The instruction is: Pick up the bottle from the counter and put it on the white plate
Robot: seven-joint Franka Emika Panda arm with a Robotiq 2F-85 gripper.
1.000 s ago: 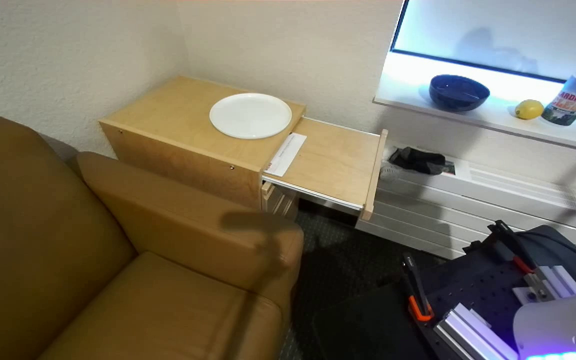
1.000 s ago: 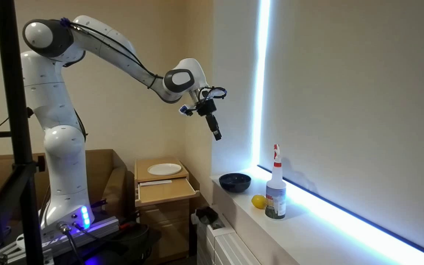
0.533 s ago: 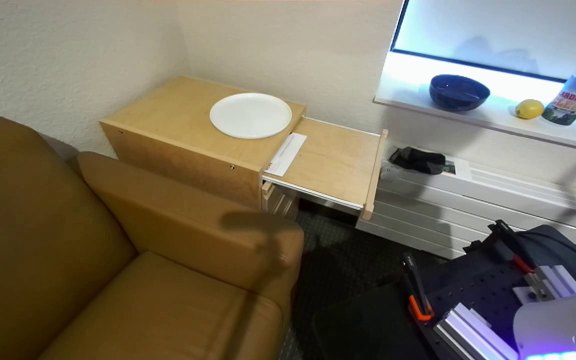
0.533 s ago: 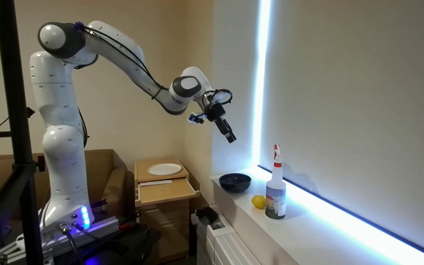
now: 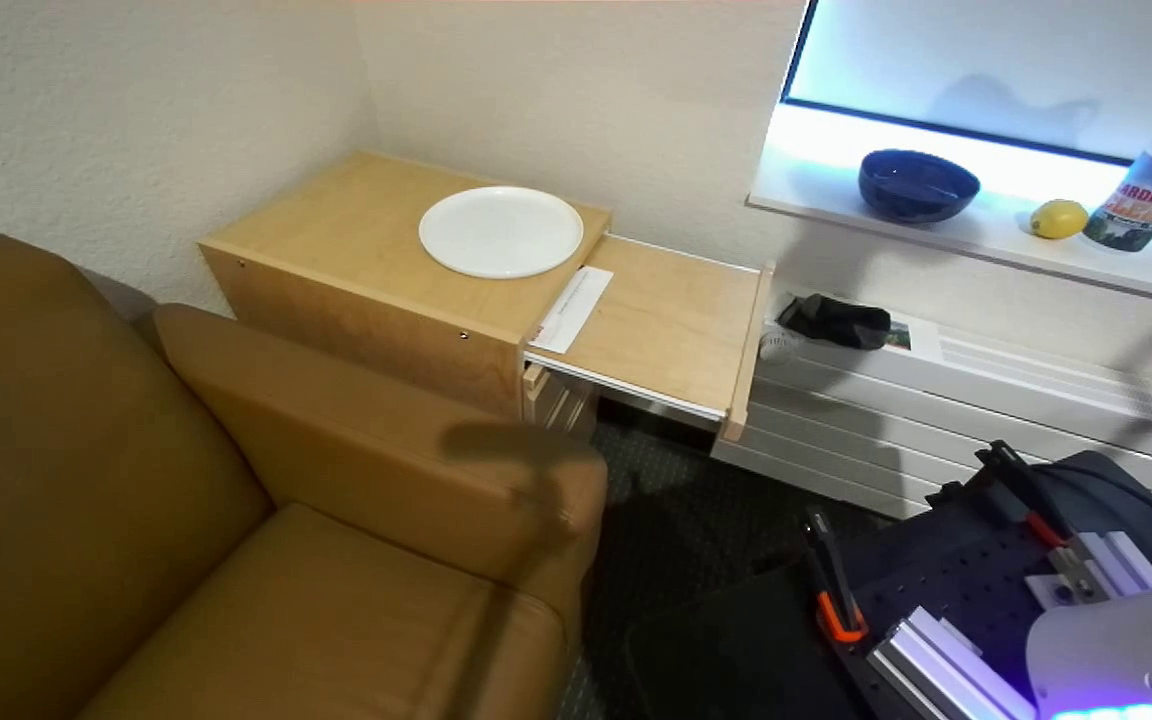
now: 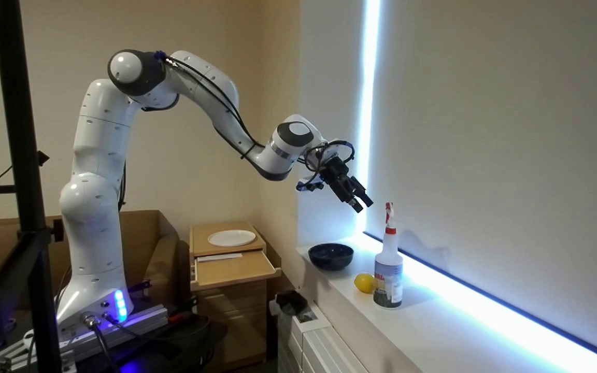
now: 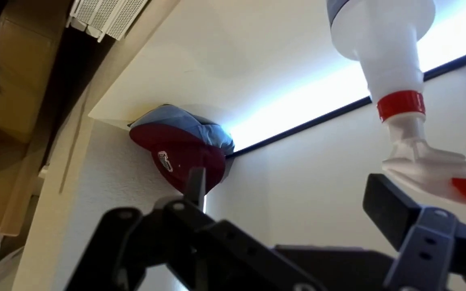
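Note:
The bottle (image 6: 388,274) stands upright on the white counter (image 6: 433,342) under the window. It has a red-and-white trigger nozzle, a pale body and a blue label. It also shows in an exterior view (image 5: 1151,205), cut off at the frame edge, and upside down in the wrist view (image 7: 395,68). My gripper (image 6: 363,203) is open and empty, tilted down, above the counter and just left of the nozzle. In the wrist view my gripper (image 7: 287,186) has its fingers wide apart, with the right one near the nozzle. The white plate (image 5: 501,232) lies on the wooden cabinet.
A dark blue bowl (image 6: 330,257) and a yellow lemon (image 6: 364,284) sit on the counter, the lemon close beside the bottle. A red-and-blue cap (image 7: 180,149) lies at the counter's end in the wrist view. A radiator (image 5: 836,400) stands below. A sofa (image 5: 356,450) adjoins the cabinet (image 5: 336,215).
My arm has moved right and down toward the bottle in an exterior view. The gripper has tilted and turned, and both fingers now show apart. The bottle and plate have not moved.

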